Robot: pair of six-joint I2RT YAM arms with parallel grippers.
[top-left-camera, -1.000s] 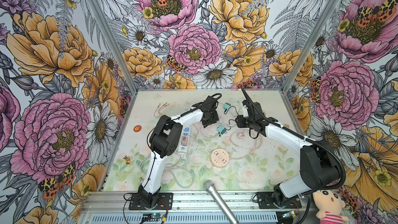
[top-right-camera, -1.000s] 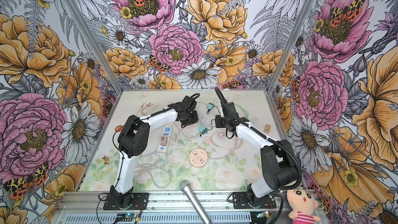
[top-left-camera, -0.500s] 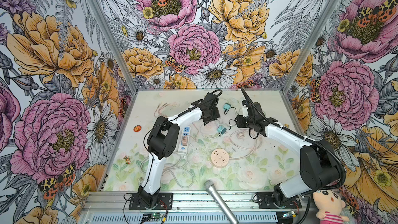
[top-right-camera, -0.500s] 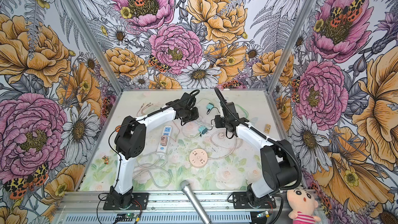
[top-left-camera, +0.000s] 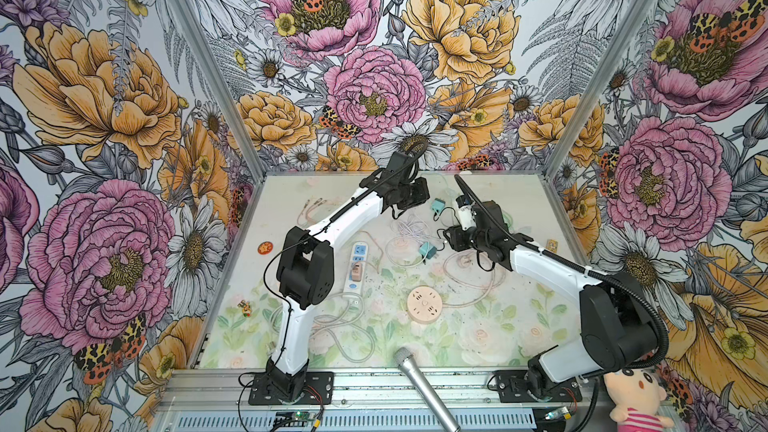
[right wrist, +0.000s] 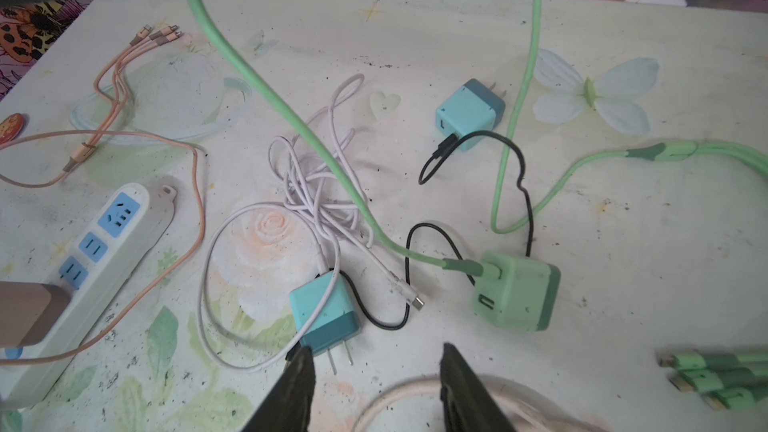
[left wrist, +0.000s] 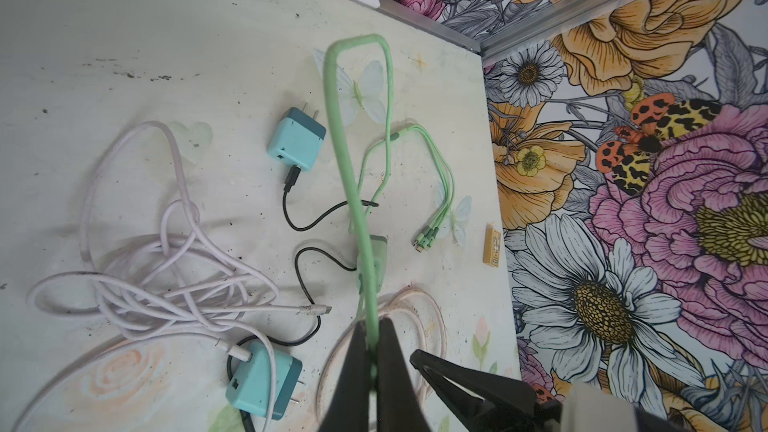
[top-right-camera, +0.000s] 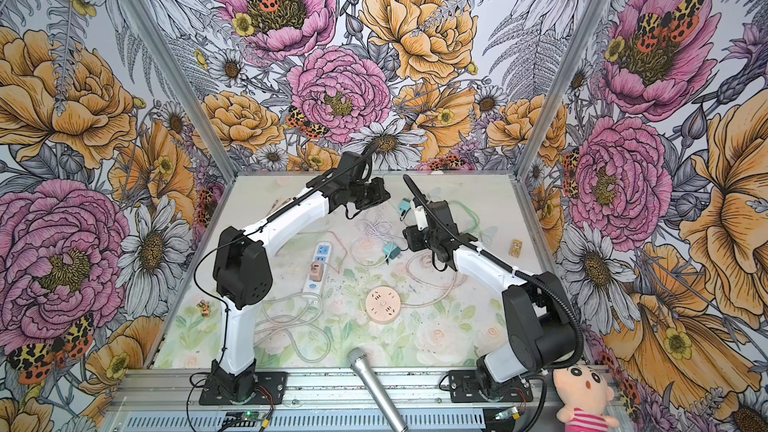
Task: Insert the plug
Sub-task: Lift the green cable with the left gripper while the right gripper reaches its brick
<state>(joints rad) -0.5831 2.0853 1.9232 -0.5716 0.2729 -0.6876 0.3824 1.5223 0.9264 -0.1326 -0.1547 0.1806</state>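
My left gripper is shut on a light green cable, lifted above the table at the back. That cable runs down to a green plug block lying on the table. My right gripper hangs open, low over the table. A teal plug with two prongs lies just ahead of one of its fingers, untouched. A second teal plug lies farther back. The white power strip lies left of centre with a pink adapter in it. A round pink socket sits nearer the front.
A tangle of white cable and a black cable lie between the plugs. Pink cable loops lie under the right arm. A microphone juts in at the front edge. A small yellow block sits at the right wall.
My left gripper has shut on the green cable and moved up and toward the back wall with it. My right gripper's jaws have spread a little wider.
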